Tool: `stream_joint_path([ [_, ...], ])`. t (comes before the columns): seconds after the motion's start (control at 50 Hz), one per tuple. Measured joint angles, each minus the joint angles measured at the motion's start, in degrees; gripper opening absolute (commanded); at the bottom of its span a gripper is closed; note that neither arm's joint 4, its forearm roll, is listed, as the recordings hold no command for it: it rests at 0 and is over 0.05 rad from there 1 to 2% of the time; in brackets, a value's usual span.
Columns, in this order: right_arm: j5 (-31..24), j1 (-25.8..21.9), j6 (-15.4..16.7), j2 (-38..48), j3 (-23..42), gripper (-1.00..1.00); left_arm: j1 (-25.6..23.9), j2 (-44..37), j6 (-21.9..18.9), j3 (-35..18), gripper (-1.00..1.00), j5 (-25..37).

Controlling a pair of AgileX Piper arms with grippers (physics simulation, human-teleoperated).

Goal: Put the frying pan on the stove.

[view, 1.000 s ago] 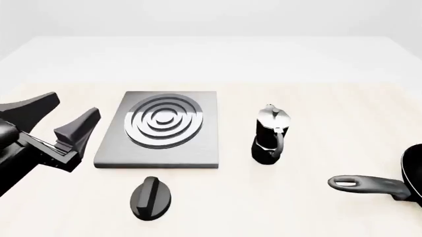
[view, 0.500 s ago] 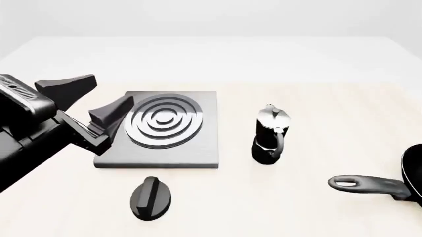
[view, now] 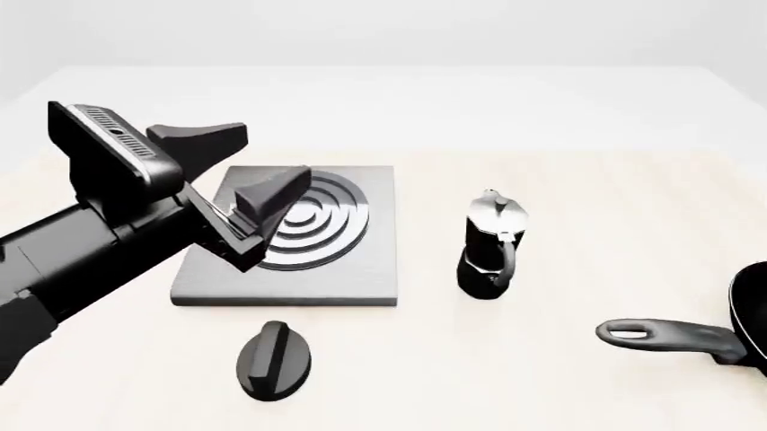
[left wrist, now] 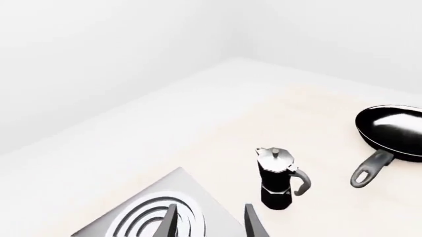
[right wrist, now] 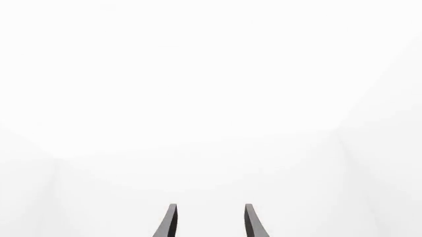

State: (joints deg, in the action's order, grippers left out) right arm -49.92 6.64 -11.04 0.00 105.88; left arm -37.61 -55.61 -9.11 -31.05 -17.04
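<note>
The frying pan (view: 752,316) lies at the table's right edge, cut off by the front view, its long grey handle (view: 669,335) pointing left. The left wrist view shows most of the glossy pan (left wrist: 394,131). The grey stove (view: 357,269) with silver rings sits left of centre. My left gripper (view: 260,160) hovers open above the stove's left part, holding nothing; its fingers (left wrist: 169,223) frame the stove (left wrist: 142,210) in the wrist view. My right gripper (right wrist: 209,208) is open and faces only blank white; it is outside the front view.
A black-and-silver moka pot (view: 489,244) stands between the stove and the pan, and shows as well in the left wrist view as the moka pot (left wrist: 277,178). A black oval knob (view: 273,358) lies in front of the stove. The table's far half is white.
My left arm has risen and swung right, from the table's left edge to above the stove. The pan, moka pot and knob have not moved.
</note>
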Motion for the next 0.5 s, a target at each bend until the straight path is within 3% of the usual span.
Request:
stream_joint_path([
  [0.5,-0.67,-0.18,0.06,0.00,1.12,1.00,-7.89,-8.39,-0.76,-6.72,1.00,-0.20],
])
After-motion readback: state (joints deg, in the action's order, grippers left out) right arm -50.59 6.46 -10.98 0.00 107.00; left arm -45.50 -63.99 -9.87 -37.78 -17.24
